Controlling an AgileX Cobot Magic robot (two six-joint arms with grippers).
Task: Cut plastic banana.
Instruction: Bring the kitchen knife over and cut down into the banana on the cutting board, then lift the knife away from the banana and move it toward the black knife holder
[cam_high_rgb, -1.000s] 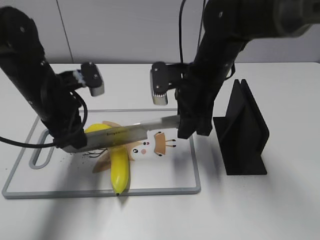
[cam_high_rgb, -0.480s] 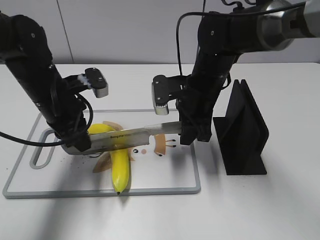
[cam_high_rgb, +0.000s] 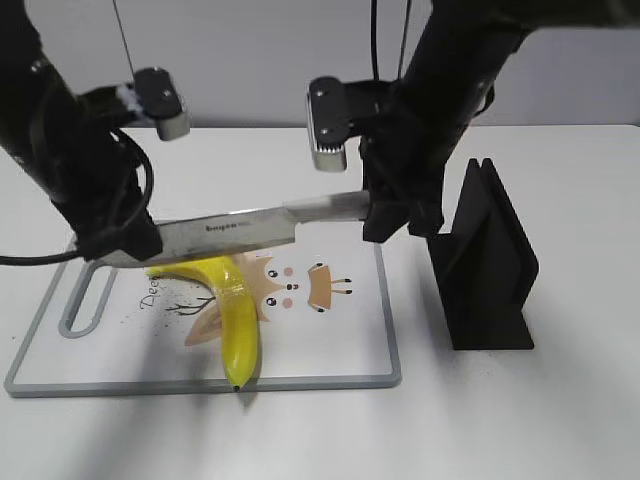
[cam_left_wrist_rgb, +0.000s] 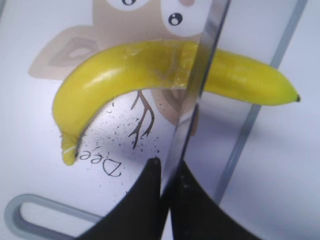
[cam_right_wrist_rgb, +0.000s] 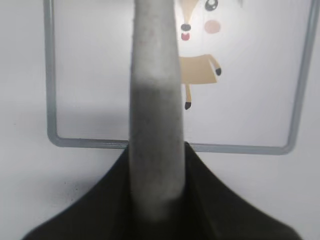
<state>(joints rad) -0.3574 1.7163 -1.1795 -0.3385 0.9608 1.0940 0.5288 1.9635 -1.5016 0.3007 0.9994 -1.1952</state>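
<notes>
I've lifted the knife (cam_high_rgb: 250, 228) clear above the plastic banana (cam_high_rgb: 235, 318) on the cutting board (cam_high_rgb: 350, 372); right gripper (cam_right_wrist_rgb: 155, 200) clamps its handle, left gripper (cam_left_wrist_rgb: 167, 200) pinches the blade, whose left wrist view shows the banana's seam.

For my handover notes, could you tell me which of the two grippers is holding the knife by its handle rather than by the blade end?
The right gripper holds the grey handle of the knife; the left gripper clamps the blade's far end, above the plastic banana.
</notes>
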